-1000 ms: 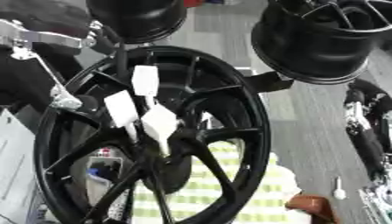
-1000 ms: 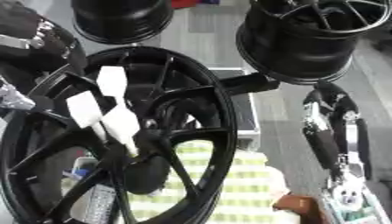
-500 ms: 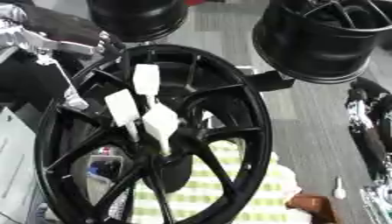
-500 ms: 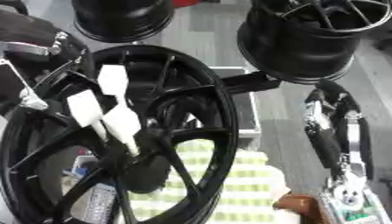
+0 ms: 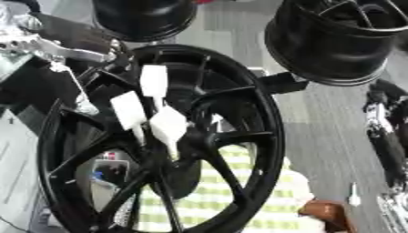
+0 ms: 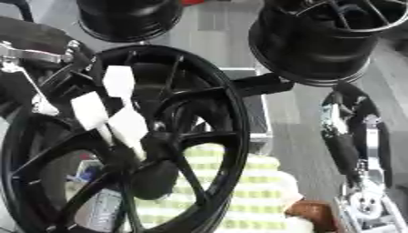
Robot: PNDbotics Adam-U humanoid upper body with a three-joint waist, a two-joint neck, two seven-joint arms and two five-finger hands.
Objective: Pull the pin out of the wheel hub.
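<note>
Three white tabs point(image 5: 151, 107) stood clustered at the hub point(image 5: 171, 150) of the big black wheel point(image 5: 159, 141), which filled the middle of the view, lying flat, face up; each looked like a thick, matte block on a thin stem, one at twelve o'clock of the hub, one at ten, one nearest the centre. These were presumably the pins, all seated. The left hand point(image 5: 76, 45) reached in from ten o'clock, black and silver, over the wheel's upper rim near a spoke; whether its fingers were spread or curled could not be told. The right arm point(image 6: 350, 145) hung idle at three o'clock, and its hand's state could not be told either. By my judgement the step was the approach: nothing was gripped yet. Next, the left hand would need to come down toward the hub, pinch one tab by its flat faces, and draw it straight out along its stem. The wheel was glossy, with slim curved spokes.
</note>
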